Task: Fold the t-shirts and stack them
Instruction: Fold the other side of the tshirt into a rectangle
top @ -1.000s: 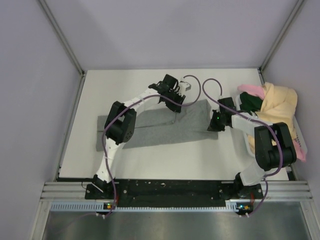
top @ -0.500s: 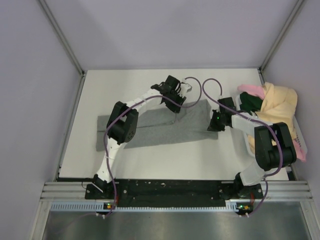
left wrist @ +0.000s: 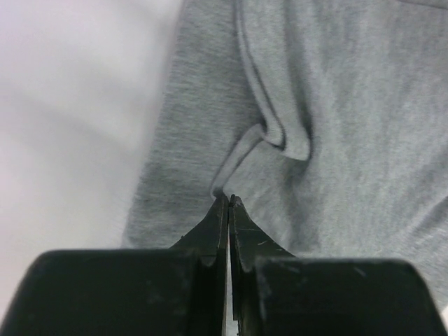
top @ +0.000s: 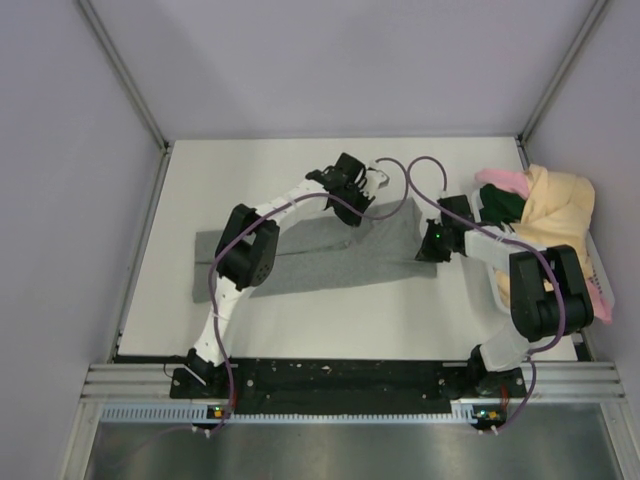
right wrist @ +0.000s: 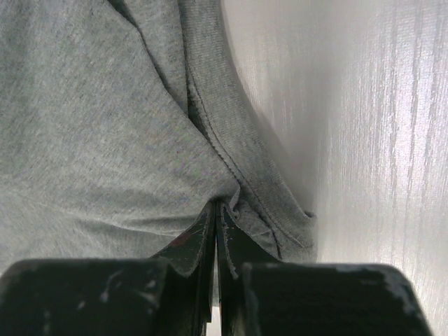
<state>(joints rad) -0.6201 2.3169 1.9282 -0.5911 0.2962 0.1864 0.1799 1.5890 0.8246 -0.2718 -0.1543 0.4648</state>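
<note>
Pinched tight, the fingers of the left gripper [left wrist: 229, 201] hold a small ridge of the heather-grey t-shirt [left wrist: 350, 140] between their tips, with a ribbed edge curling just ahead of them. At the right gripper [right wrist: 217, 208] the fingers are likewise closed on cloth, nipping the stitched edge at the shirt's end, with bare table [right wrist: 392, 140] directly to their right.

Compared with a second back, the left wrist has slid a little toward its partner, and the far edge of the cloth between the two grips looks drawn in. I'd say the fold is only starting: both holds are set, and the rest of the shirt lies flat to the left of the left fingers. Past the right fingers, the pale yellow t-shirt [top: 560, 205], pink t-shirt [top: 500, 178] and dark green t-shirt [top: 505, 205] sit heaped and unfolded.
</note>
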